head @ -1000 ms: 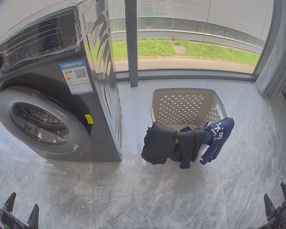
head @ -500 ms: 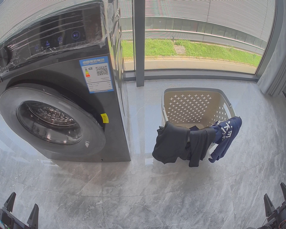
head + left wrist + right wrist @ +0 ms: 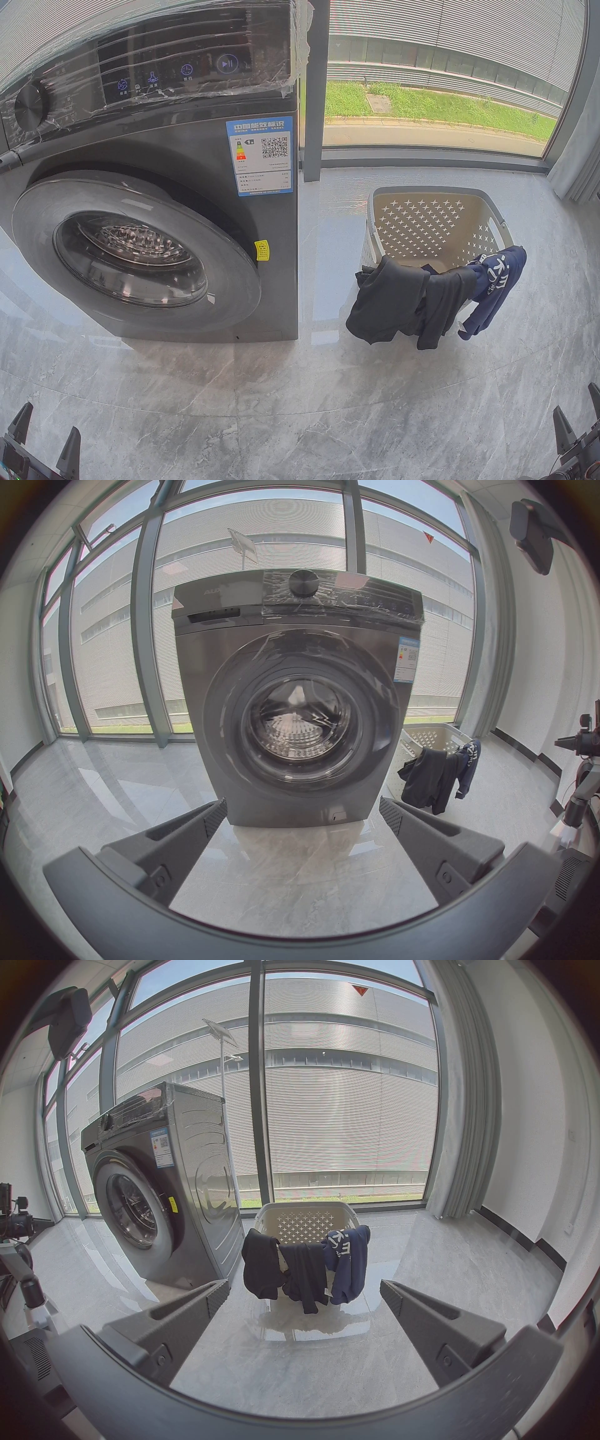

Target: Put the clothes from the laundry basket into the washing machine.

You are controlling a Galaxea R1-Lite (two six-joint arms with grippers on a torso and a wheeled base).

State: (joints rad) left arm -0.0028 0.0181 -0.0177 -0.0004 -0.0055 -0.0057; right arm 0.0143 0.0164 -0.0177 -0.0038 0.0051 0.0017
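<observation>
My left hand [image 3: 50,420] and right hand [image 3: 575,400] were wide open, holding nothing, ready to grab. The clothes [image 3: 412,300] hung over the rim of the laundry basket [image 3: 437,194], far ahead of my right hand. The washing machine door [image 3: 137,250] faced my left hand, shut.

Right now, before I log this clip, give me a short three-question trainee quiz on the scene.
1. True or false: the washing machine has its door open.
2. How many garments hang over the near rim of the laundry basket? A) one B) three C) six
3. Fill in: the left pincer and the right pincer are both ____ and hold nothing.
Key: 1 false; 2 B; 3 open.
</observation>
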